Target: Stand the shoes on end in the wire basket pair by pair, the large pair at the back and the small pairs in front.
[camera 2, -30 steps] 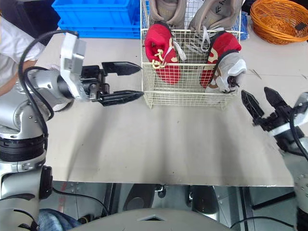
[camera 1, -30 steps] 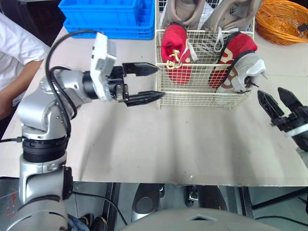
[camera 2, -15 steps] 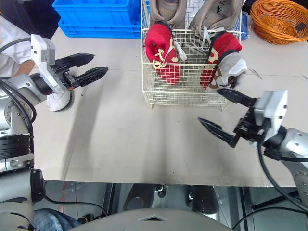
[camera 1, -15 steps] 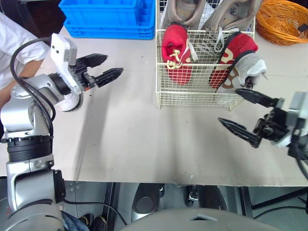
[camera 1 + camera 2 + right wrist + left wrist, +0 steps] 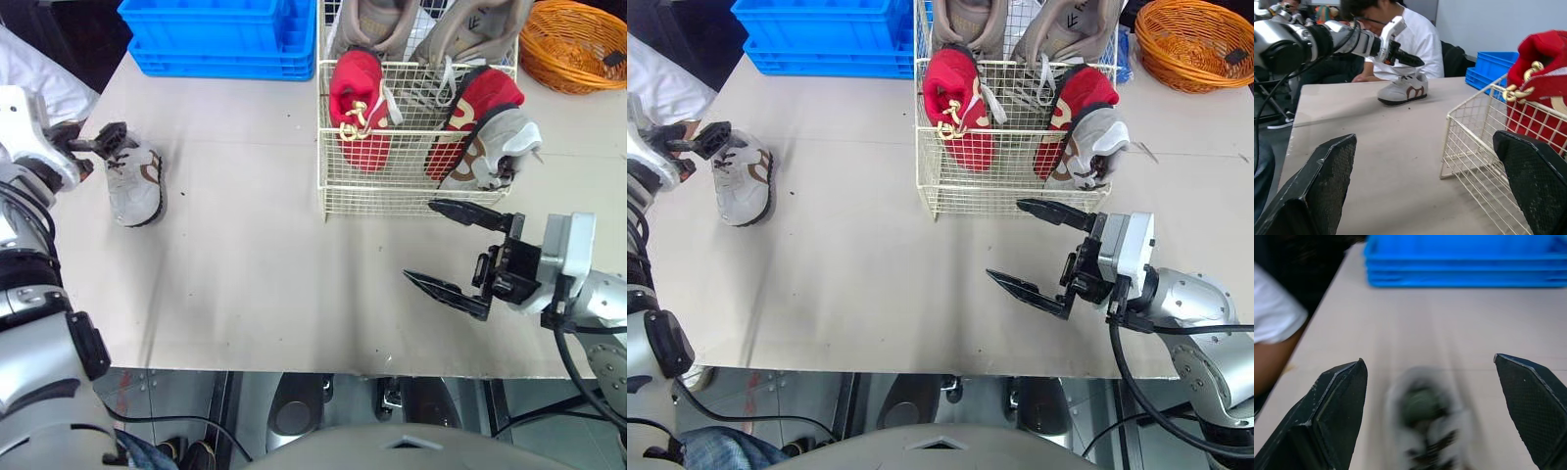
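Note:
The wire basket (image 5: 411, 199) holds a large beige pair (image 5: 367, 20) at the back. In front of it stand two red shoes (image 5: 358, 108) on end, with a small grey-and-white shoe (image 5: 495, 147) at the front right corner. Its mate, another small grey-and-white shoe (image 5: 134, 181), lies flat on the table at the far left. My left gripper (image 5: 106, 142) hovers open just above that shoe's heel, and the shoe (image 5: 1430, 426) sits between the fingers in the left wrist view. My right gripper (image 5: 418, 240) is open and holds nothing, just in front of the basket.
A blue crate (image 5: 220, 34) stands at the back, left of the wire basket. An orange wicker basket (image 5: 573, 39) is at the back right. A person in a white shirt (image 5: 1415, 34) sits at the table's left side. Bare table (image 5: 265, 264) spans the middle.
My left gripper has swung from beside the basket to the far left, over the loose shoe. My right gripper has turned inward and moved left, in front of the basket.

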You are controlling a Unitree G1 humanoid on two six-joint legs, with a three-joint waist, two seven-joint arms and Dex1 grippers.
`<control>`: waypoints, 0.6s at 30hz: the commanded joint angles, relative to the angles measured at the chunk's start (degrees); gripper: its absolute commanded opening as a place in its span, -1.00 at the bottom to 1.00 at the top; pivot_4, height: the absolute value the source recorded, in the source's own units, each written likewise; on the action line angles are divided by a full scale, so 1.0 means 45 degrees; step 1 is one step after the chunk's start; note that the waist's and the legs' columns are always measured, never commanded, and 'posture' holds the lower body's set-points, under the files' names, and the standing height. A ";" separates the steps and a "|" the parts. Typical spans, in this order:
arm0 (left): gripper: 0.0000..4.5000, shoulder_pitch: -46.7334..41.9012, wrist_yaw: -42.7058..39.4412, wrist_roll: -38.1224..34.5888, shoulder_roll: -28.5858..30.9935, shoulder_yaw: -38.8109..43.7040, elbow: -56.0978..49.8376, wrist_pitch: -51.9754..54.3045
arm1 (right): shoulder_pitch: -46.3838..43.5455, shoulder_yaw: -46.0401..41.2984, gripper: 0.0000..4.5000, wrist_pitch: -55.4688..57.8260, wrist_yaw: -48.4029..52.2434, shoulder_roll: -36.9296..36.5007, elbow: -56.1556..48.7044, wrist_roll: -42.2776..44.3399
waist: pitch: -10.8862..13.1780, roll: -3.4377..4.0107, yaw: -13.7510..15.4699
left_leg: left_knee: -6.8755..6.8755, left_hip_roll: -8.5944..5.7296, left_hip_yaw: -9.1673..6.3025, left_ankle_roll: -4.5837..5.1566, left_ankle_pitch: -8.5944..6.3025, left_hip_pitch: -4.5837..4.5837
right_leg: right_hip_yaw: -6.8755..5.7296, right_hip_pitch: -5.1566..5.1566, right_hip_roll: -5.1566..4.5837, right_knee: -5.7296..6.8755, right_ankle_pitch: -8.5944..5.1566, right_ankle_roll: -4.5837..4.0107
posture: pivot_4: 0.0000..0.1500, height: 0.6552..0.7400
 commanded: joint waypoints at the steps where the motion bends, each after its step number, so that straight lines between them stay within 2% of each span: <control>1: 1.00 -0.0590 0.0020 0.0466 0.0503 -0.0051 0.1048 -0.0510 | -0.0105 -0.0004 0.96 -0.0480 0.0279 0.0167 0.0037 -0.0120 | -0.0010 -0.0019 -0.0005 | 0.0001 0.0000 0.0002 0.0000 0.0000 -0.0001 | 0.0000 -0.0002 0.0000 0.0001 0.0000 0.0000 | 1.00 -0.27; 12: 1.00 -0.2374 -0.0211 0.1671 0.0617 -0.0772 0.4599 -0.0564 | -0.0088 0.0292 0.96 -0.0929 0.0489 0.0569 0.0416 -0.0747 | -0.0052 -0.0088 -0.0006 | 0.0008 0.0000 0.0008 -0.0001 0.0000 -0.0007 | 0.0002 -0.0011 -0.0003 0.0014 0.0000 0.0000 | 1.00 -0.27; 18: 1.00 -0.3192 -0.0731 0.2806 0.0968 -0.1660 0.5593 -0.0110 | -0.0087 0.0415 0.96 -0.1059 0.0505 0.0689 0.0506 -0.0956 | -0.0055 -0.0092 -0.0025 | 0.0008 0.0001 0.0023 -0.0001 0.0000 -0.0007 | 0.0011 -0.0024 -0.0003 0.0021 -0.0001 0.0000 | 1.00 -0.27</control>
